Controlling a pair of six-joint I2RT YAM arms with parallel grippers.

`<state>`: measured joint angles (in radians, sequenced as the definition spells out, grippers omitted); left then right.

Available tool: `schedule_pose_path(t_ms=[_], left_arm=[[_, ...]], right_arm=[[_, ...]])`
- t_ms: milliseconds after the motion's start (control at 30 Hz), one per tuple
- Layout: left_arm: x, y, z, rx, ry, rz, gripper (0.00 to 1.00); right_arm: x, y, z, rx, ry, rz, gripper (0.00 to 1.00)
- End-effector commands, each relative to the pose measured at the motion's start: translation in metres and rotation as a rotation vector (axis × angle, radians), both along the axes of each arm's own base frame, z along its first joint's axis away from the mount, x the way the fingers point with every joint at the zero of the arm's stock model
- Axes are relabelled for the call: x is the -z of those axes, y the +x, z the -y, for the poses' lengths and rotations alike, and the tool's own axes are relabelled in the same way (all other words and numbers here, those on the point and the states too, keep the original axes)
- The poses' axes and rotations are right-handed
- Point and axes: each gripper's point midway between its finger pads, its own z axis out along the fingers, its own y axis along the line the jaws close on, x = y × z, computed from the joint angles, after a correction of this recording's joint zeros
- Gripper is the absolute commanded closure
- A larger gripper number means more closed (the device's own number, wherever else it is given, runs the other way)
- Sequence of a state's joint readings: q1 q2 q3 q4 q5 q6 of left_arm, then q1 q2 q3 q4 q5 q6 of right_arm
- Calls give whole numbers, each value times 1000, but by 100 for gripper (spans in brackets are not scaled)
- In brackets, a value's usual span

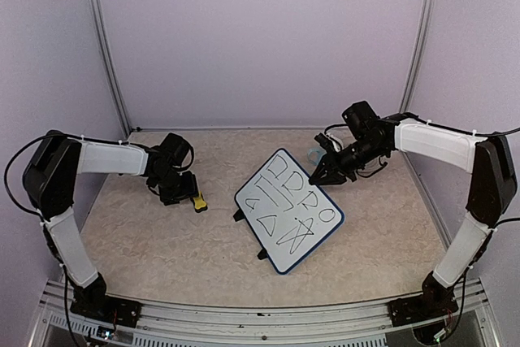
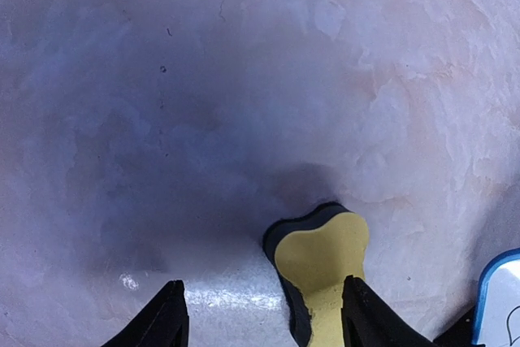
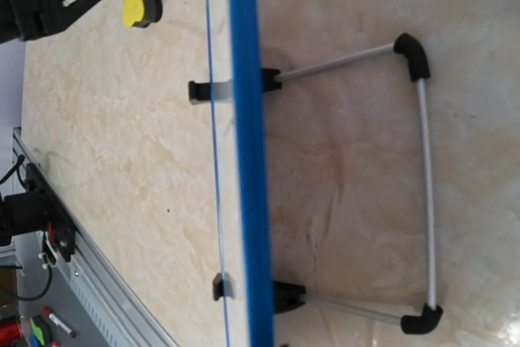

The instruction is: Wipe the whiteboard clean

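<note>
The whiteboard (image 1: 286,210), white with a blue rim and black scribbles, stands tilted on black feet mid-table. The right wrist view shows its blue rim (image 3: 248,160) edge-on with its wire stand (image 3: 426,184) behind. A small yellow sponge eraser (image 1: 197,201) lies left of the board. My left gripper (image 1: 180,193) is low over the eraser and open. In the left wrist view the left gripper (image 2: 264,321) has the eraser (image 2: 321,258) between its fingers, close to the right finger (image 2: 366,318). My right gripper (image 1: 321,173) grips the board's upper right edge. Its fingers do not show clearly.
A small pale blue object (image 1: 313,156) is partly hidden behind the right gripper. The board's corner (image 2: 500,298) shows at the right edge of the left wrist view. The enclosure walls stand close behind, and the metal base rail (image 1: 260,314) runs along the near edge.
</note>
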<state>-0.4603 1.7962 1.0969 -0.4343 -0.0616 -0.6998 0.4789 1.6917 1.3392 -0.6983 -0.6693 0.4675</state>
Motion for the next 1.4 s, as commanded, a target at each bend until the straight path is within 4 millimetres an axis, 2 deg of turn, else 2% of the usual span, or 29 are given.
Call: schedule_pose_path(t_ms=[0, 133, 267, 433, 633, 867, 1067, 1167, 1233, 1367], left_arm=[[-6, 11, 10, 4, 0, 33, 37], [-12, 17, 20, 24, 18, 57, 35], [-7, 18, 25, 31, 56, 41, 36], [5, 13, 20, 7, 151, -16, 40], [5, 8, 20, -4, 194, -22, 43], [13, 7, 27, 11, 174, -35, 64], [9, 11, 32, 59, 142, -17, 82], [1, 16, 35, 93, 136, 8, 93], [-13, 22, 43, 140, 119, 50, 100], [-63, 32, 72, 282, 67, 194, 100]], right_arm=[[4, -4, -9, 0, 26, -24, 92], [6, -7, -11, 2, 27, -30, 93], [6, -8, -13, 7, 26, -28, 94], [5, -8, -12, 13, 23, -27, 94], [4, -8, -12, 15, 22, -21, 94], [7, -10, -11, 12, 19, -25, 94], [7, -11, -13, 10, 31, -29, 94], [6, -12, -13, 12, 40, -34, 94], [8, -12, -14, 13, 43, -38, 95], [10, -13, -18, 10, 51, -44, 95]])
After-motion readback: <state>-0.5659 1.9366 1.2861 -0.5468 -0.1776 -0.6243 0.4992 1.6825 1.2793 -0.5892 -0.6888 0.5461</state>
